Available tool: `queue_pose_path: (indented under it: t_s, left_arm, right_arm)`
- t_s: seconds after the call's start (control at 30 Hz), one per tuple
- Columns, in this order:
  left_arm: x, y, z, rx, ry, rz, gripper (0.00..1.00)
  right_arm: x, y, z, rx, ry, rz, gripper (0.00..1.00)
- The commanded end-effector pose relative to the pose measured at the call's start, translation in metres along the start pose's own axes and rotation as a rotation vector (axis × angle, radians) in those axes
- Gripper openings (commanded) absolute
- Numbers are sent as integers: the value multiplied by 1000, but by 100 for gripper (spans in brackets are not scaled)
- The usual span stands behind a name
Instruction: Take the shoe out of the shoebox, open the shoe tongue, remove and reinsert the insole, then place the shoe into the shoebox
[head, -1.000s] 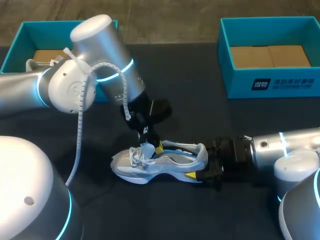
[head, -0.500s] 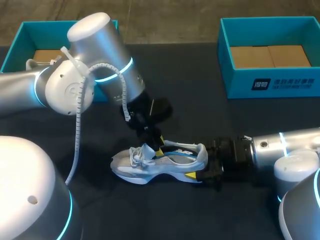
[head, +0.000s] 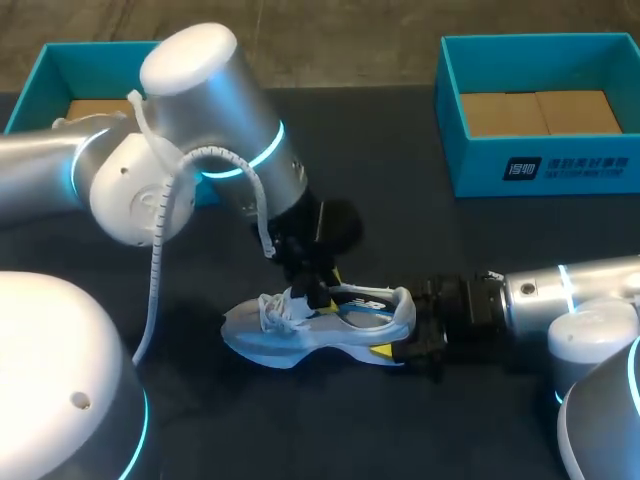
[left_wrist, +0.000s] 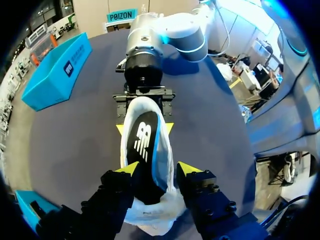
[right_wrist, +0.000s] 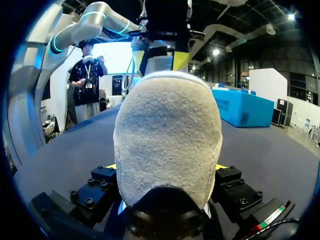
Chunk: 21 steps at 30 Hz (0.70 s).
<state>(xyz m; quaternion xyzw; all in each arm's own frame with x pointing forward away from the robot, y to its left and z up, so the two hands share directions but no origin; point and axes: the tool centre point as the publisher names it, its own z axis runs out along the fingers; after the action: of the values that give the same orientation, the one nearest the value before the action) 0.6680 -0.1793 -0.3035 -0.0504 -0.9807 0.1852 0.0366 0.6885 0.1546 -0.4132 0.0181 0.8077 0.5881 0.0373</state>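
Note:
A white and light-blue shoe (head: 320, 328) lies on the dark table, toe toward my left. Its heel (right_wrist: 167, 145) sits between the fingers of my right gripper (right_wrist: 166, 167), which is shut on it from both sides. My left gripper (left_wrist: 157, 170) hangs over the shoe's opening just behind the laces (head: 275, 310), its yellow fingertips (left_wrist: 129, 169) apart on either side of the shoe. The black insole (left_wrist: 142, 150) with its blue edge lies inside the shoe. The left wrist view shows the right gripper (left_wrist: 145, 129) clamping the heel.
A teal shoebox (head: 545, 165) with a cardboard liner stands at the back right. A second teal box (head: 30, 95) stands at the back left, partly hidden behind my left arm (head: 200, 130). My right arm (head: 560, 295) lies low along the table's right front.
My left gripper has opened, let go of the tongue and shifted right over the shoe's opening. The shoe and my right arm have not moved.

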Motion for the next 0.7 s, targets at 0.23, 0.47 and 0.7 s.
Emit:
queue_pose_path:
  t_s: [0.23, 0.47, 0.7]
  left_arm:
    - [11, -11, 7, -59, -152, 19, 45]
    - [13, -17, 13, -81, -239, 32, 44]
    - [7, -25, 16, -88, -261, 41, 45]
  right_arm:
    - [0, 1, 1, 5, -1, 0, 0]
    - [0, 1, 1, 5, -1, 0, 0]
    - [0, 1, 1, 5, -1, 0, 0]
